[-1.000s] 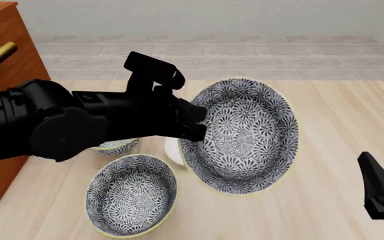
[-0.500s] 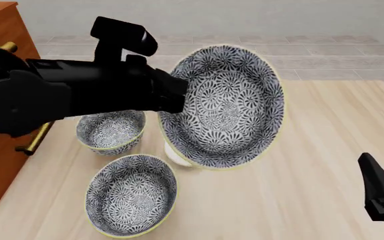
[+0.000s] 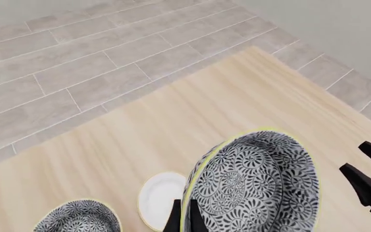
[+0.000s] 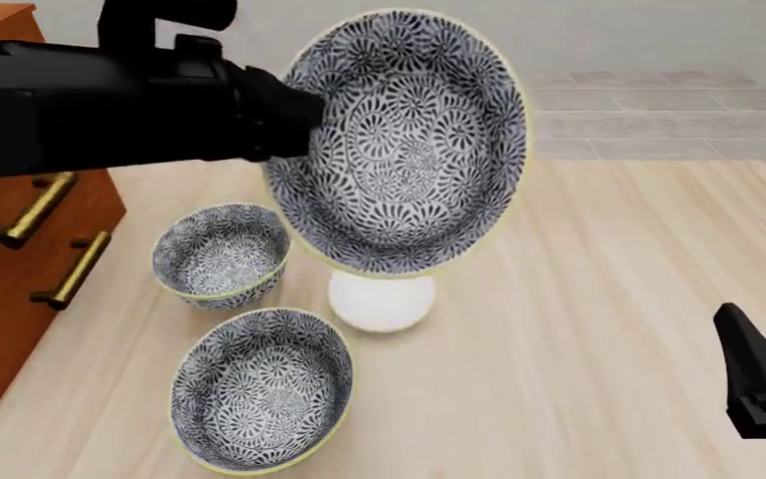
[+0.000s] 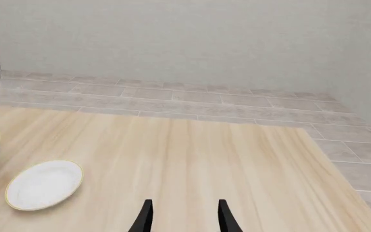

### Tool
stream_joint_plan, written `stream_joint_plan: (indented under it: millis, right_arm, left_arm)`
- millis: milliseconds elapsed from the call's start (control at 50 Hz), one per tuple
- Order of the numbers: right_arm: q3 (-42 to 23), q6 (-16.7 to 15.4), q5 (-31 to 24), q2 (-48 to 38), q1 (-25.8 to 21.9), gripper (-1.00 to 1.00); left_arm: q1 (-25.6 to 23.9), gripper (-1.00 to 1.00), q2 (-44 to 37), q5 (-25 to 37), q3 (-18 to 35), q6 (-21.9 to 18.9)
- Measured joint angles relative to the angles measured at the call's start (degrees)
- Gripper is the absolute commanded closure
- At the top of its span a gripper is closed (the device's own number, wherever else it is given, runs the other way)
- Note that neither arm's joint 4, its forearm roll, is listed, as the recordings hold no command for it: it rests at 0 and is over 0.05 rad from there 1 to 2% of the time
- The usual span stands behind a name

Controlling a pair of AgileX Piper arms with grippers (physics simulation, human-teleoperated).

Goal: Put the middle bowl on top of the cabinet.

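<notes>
One bowl is what I am carrying right now: the largest bowl (image 4: 403,140) is hanging tilted up on edge, well above the bench (image 4: 596,299), its patterned inside facing back toward the front camera. My left claw (image 3: 182,221) is pinching its pale yellow rim, one finger on each side of the wall, as the left wrist view is showing edge-on. The bowl is spreading away from the claw toward my right, so its weight is sitting out beyond the pinch.

What matters for the coming move is that the cabinet (image 4: 11,230) is lying to the left of the held bowl, with only the corner of its top showing at the edge of the front view. I am judging that the bowl is about level with that top, though I cannot be sure. It needs to travel left and tip flat before release.

My right claw (image 5: 182,217) is idling low at the right side of the bench, its fingers spread and holding nothing; it is far from the cabinet.

Below, the smaller deep bowl (image 4: 220,254), the other large bowl (image 4: 260,387) and the white dish (image 4: 380,301) are all sitting empty.
</notes>
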State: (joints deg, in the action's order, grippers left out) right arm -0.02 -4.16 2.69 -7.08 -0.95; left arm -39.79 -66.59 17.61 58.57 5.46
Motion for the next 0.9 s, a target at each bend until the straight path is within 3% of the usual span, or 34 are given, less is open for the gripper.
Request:
stream_joint_plan:
  millis: [480,900]
  right_arm:
    - [0.00,0.03,-0.02,0.04,0.02,-1.00]
    - [0.00,0.01,-0.28,0.25,-0.04,-1.00]
  left_arm:
    - [6.02,1.00,4.11,5.22,5.44,-2.10]
    - [14.09,1.00,7.15,7.56,9.11,-0.58]
